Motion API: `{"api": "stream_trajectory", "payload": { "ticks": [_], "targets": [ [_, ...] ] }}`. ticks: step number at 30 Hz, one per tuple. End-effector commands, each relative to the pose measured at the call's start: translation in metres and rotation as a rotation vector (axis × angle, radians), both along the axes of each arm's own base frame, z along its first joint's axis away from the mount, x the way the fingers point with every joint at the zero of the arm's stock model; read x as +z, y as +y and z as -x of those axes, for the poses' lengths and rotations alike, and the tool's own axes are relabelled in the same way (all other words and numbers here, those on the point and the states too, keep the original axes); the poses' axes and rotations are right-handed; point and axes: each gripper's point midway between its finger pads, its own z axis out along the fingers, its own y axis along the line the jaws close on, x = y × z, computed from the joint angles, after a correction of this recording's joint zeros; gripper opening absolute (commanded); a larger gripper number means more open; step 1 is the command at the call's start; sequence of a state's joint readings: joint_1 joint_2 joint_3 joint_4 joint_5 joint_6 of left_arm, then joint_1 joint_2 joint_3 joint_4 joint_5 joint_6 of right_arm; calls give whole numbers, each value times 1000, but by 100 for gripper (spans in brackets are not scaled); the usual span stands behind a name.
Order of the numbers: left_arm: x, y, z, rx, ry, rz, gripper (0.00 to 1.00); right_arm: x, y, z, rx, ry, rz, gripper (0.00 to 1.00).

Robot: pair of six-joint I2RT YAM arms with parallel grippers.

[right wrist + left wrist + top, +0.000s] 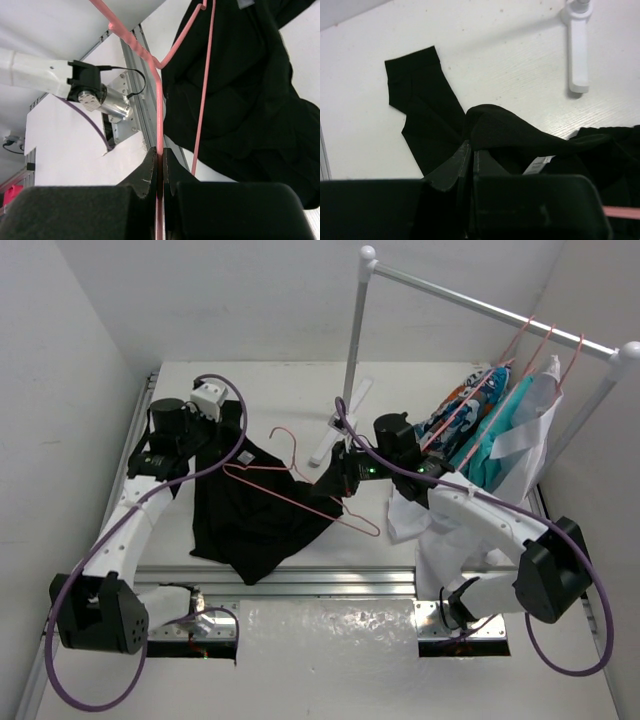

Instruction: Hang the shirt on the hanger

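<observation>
Both grippers engaged; shirt (250, 515) on table (280, 390), hanger (159, 110) over it.
Left gripper (471, 150) pinches shirt cloth beside the white label (538, 164), visible only there. Right wrist view alone confirms the right gripper (161, 157) clamped on hanger wire.

A white surface (280, 390) carries a white clothes rack (470, 302). The rack's upright post (354, 340) rises from a flat foot (333, 435) that lies on the surface, and its rail runs from the top of the post toward the far right. Three pink hangers (517, 340) hook over the right end of the rail, close together. The leftmost bears a blue-and-orange patterned garment (462, 405), the next a teal garment (497, 430), and the rightmost a white garment (535, 430). More white cloth (432, 535) shows lower at the right; whether it is the same garment cannot be told. An aluminium rail (330, 580) runs along the near edge of the surface, and a shiny crinkled sheet (330, 635) lies just nearer.
</observation>
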State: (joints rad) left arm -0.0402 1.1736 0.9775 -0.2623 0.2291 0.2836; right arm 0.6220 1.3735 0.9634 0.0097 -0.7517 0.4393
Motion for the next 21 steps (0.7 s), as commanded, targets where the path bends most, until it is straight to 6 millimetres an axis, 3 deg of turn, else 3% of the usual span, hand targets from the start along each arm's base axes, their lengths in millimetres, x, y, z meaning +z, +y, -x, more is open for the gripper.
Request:
{"api": "stream_trajectory", "payload": {
  "ticks": [1,8,12,21],
  "targets": [
    [32,-9,13,-61,-105,7,0,37,10,-12,-4,-114,-75,0],
    [21,8,8,9,-95,-61,0,58,3,-9,-11,-188,-74,0],
    [16,3,8,-17,-78,-48,0,68,-2,-13,-44,-242,-72,0],
    [19,2,8,-23,-82,-47,0,70,-1,-22,-66,-248,-51,0]
  ]
}}
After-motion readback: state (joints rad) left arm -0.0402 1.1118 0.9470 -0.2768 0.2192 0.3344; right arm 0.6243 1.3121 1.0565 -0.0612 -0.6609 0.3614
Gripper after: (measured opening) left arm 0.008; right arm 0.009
